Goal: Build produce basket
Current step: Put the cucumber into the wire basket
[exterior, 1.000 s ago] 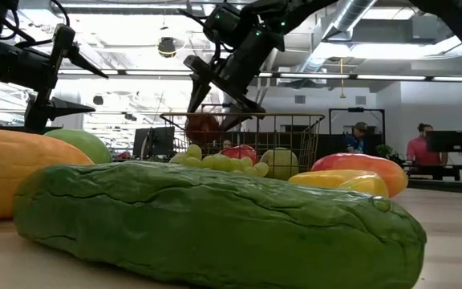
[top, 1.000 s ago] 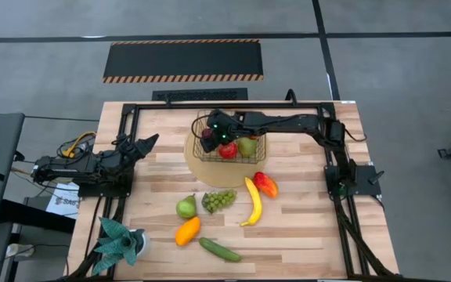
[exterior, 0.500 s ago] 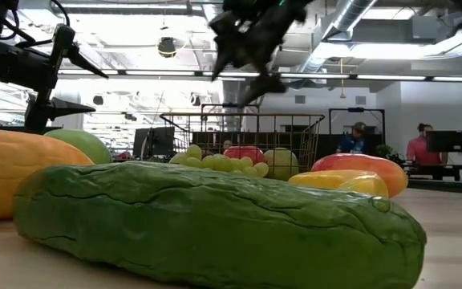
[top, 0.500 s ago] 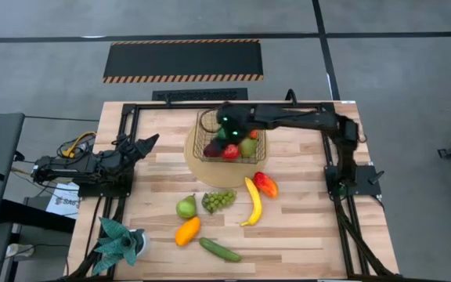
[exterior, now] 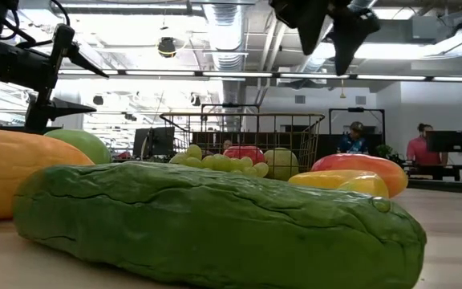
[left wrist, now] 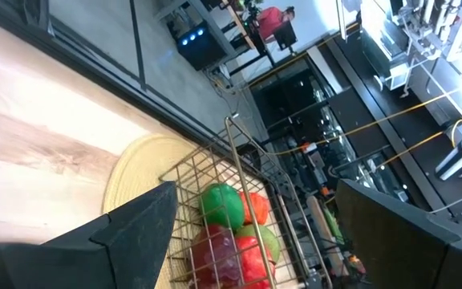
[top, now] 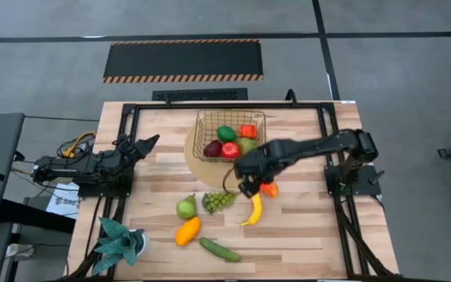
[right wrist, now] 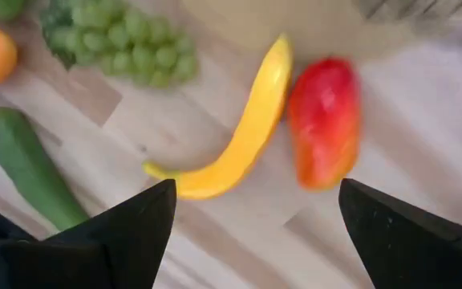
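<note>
The dark wire basket (top: 196, 135) stands on a round tan mat (top: 198, 168) and holds several fruits, among them a green one (top: 225, 132), a red apple (top: 229, 150) and a dark red one (top: 212, 149). On the wood lie the banana (top: 254, 205), mango (top: 270, 188), grapes (top: 218, 200), pear (top: 185, 207), an orange-yellow fruit (top: 187, 231) and the cucumber (top: 220, 250). My right gripper (top: 249, 185) hangs open and empty above the banana (right wrist: 243, 132) and mango (right wrist: 324, 120). My left gripper (top: 149, 141) waits open at the table's left side.
A teal spiky potted plant (top: 118, 243) stands at the near left corner. A black frame (top: 124, 157) runs along the table's left, far and right edges. In the low view the cucumber (exterior: 215, 221) fills the foreground. People sit in the room beyond the table.
My right gripper rose out of the basket and swung toward the near edge, ending above the banana and mango. The dark red fruit it held over the basket now lies inside it, at the left side. The left arm kept still.
</note>
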Robot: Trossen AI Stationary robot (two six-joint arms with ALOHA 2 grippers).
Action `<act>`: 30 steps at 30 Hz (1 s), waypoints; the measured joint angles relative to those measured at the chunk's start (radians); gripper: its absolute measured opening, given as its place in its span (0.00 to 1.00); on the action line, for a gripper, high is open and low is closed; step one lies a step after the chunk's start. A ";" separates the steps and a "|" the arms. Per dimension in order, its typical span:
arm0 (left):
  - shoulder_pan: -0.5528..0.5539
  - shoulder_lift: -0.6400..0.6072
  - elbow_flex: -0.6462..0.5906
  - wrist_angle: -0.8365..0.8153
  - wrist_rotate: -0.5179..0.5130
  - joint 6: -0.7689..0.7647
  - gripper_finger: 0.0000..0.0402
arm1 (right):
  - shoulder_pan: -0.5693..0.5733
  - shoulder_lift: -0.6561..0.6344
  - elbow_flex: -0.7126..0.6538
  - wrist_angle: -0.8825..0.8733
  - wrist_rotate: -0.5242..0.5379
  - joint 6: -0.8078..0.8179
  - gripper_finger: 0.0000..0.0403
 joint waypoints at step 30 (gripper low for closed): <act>0.000 0.020 0.003 -0.023 0.217 0.063 0.82 | 0.290 0.280 -0.002 0.599 0.068 -0.237 0.85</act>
